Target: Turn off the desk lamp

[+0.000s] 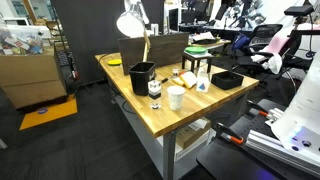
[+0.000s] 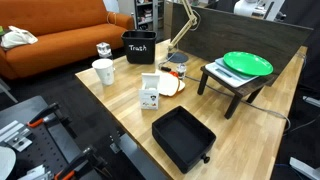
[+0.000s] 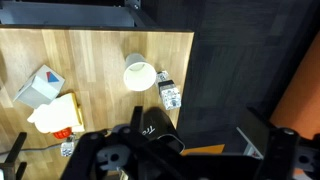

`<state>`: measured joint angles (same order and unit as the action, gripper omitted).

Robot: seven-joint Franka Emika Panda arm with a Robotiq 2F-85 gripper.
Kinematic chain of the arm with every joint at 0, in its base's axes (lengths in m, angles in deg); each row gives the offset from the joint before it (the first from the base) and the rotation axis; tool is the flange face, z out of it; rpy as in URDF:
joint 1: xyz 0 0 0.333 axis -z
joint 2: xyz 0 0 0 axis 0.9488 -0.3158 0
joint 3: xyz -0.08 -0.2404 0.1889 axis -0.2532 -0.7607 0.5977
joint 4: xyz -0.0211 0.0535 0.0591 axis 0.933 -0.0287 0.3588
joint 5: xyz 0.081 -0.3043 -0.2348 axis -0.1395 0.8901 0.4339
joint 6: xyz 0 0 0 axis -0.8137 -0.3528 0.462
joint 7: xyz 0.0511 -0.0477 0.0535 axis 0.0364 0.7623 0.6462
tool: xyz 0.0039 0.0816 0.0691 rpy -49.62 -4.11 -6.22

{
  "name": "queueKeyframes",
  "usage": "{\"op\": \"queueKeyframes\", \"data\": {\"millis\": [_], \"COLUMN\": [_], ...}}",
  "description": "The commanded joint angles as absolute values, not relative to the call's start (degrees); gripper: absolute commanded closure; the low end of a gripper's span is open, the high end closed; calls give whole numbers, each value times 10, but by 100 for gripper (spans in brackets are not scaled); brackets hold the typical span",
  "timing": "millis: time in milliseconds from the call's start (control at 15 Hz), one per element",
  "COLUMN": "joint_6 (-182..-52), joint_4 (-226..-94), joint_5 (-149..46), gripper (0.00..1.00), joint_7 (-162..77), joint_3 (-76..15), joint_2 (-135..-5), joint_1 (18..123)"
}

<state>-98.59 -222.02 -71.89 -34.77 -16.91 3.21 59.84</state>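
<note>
With fingers (image 3: 112, 158) apparently spread and empty above the counter (image 1: 185, 122), carry them to the lamp (image 1: 131, 22) just beside the bin (image 1: 141, 76), then nudge its switch, unseen here, without tipping it.

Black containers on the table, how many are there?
2: a bin labelled Trash by the white cup, and a shallow tray at the near edge. Others could be hidden.

We're counting just one of each here: desk lamp (image 1: 130, 22), white cup (image 2: 103, 71), black trash bin (image 2: 139, 46), black tray (image 2: 183, 137), green plate (image 2: 247, 63), small carton (image 2: 150, 92), little dark stand (image 2: 232, 88), plus one orange couch (image 2: 60, 40)
</note>
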Motion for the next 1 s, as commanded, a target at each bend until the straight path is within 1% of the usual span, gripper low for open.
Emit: {"op": "queueKeyframes", "data": {"millis": [0,533,933], "joint_6": [-982,-982,-1000], "joint_4": [-2218,-2218,-2214], "joint_5": [-723,-723,-721], "gripper": [0,0,0], "joint_7": [-352,-352,-397], "joint_3": [-165,-165,-180], "joint_2": [32,32,-18], "joint_1": [605,605,601]}}
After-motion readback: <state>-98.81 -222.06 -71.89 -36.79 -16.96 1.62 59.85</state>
